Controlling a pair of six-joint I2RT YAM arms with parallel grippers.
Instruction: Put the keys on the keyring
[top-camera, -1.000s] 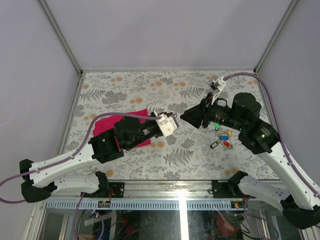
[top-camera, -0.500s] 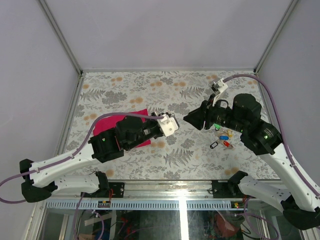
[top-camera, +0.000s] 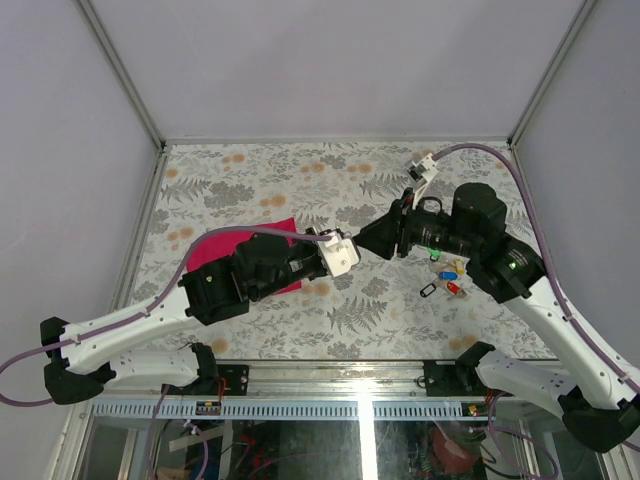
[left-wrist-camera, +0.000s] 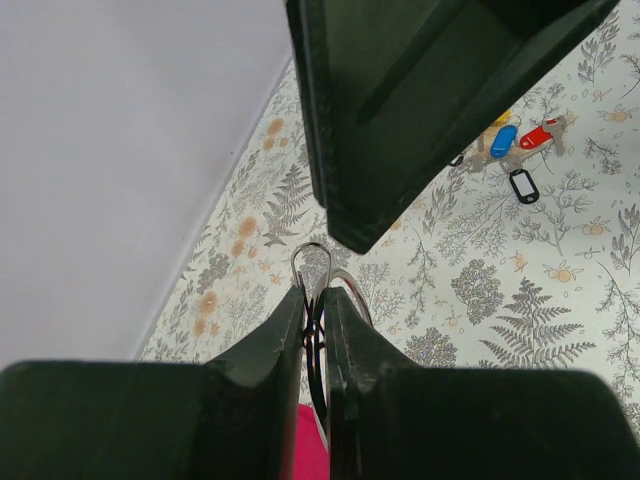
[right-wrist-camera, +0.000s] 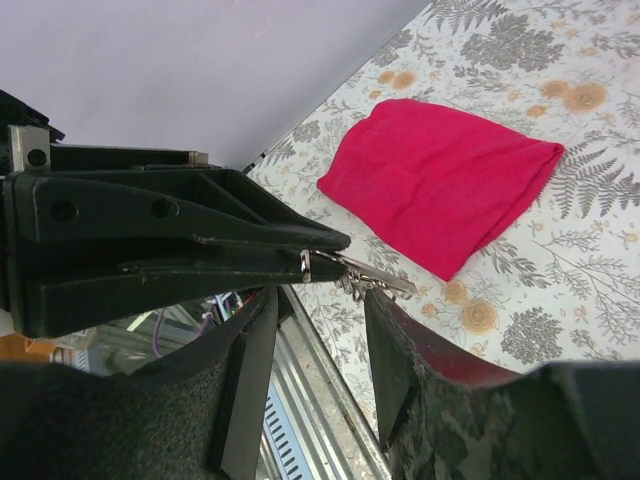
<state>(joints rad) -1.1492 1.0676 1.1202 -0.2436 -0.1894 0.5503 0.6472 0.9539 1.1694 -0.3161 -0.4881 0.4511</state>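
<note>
Left wrist view: left tool clenches the keyring; right tool, released, faces it closely.

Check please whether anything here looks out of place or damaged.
Nothing is spilled or damaged. Only this is notable: the left tool pinches the keyring in the air, the right tool faces it open and apparently empty, and the keys lie loose on the table.

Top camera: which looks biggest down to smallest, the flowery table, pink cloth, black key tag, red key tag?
1. The flowery table.
2. The pink cloth, though it is partly hidden.
3. The black key tag and the red key tag look about the same, too tiny to rank.
</note>
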